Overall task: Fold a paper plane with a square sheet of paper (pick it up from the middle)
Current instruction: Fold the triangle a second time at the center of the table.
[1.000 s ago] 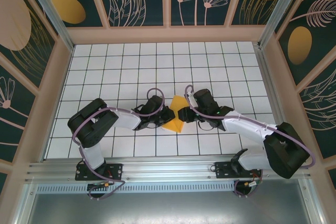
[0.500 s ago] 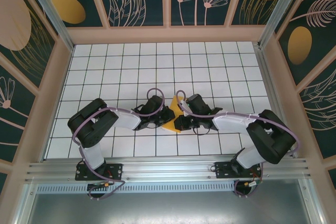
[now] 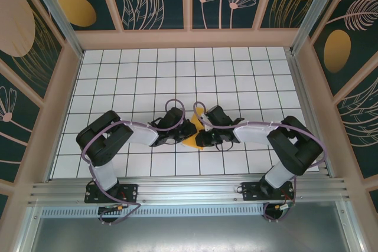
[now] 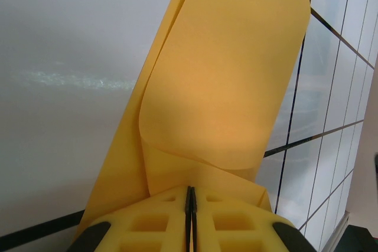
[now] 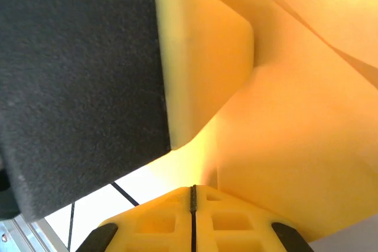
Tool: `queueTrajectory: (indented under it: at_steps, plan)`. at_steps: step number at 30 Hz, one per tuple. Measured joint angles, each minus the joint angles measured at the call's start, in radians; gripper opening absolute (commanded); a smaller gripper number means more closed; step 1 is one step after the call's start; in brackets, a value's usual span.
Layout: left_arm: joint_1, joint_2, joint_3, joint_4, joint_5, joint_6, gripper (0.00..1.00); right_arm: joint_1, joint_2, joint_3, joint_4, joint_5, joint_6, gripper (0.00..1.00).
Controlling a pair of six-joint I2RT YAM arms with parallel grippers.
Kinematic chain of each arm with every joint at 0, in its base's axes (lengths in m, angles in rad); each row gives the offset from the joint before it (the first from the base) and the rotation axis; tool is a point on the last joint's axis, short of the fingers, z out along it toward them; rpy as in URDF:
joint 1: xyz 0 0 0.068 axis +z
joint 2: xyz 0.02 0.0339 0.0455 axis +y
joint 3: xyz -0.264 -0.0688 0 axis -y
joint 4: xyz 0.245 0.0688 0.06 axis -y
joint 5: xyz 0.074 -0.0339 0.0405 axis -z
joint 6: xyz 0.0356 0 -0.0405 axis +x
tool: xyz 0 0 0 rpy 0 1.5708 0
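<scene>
1. Since a second ago the right arm has drawn its elbow inward, away from the silver metal rail (image 3: 189, 190) at the table's near edge, and the right gripper (image 3: 199, 138) has slid left and closed. Less orange paper shows from above than before.
2. The thin orange-yellow square sheet of paper (image 3: 191, 138), partly folded, sits on the white grid-tiled table top (image 3: 147, 75), a short way beyond the middle of the rail.
3. The left gripper (image 3: 183, 136) is just left of that midpoint. In its wrist view the yellow pads (image 4: 159, 225) are pressed together, pinching the near edge of the paper (image 4: 224, 87), which rises away from them with one flap curled over.
4. The right gripper is just right of the midpoint. In its wrist view its pads (image 5: 230, 222) also meet, nipping the paper (image 5: 295, 146) at its edge.
5. The two grippers nearly touch: the left gripper's pale yellow finger (image 5: 201, 57) stands close above the right one's tips, against the same sheet.
</scene>
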Motion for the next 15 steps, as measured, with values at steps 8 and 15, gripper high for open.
queueTrajectory:
  at_steps: [8,15]
  plan:
    - [0.000,0.000,0.000,0.000,0.000,0.000,0.11,-0.027,0.015,-0.015,0.018,-0.016,-0.001,0.11]
    - [0.000,0.002,0.000,0.000,0.000,0.000,0.11,-0.041,0.024,-0.023,0.041,-0.053,-0.001,0.12]
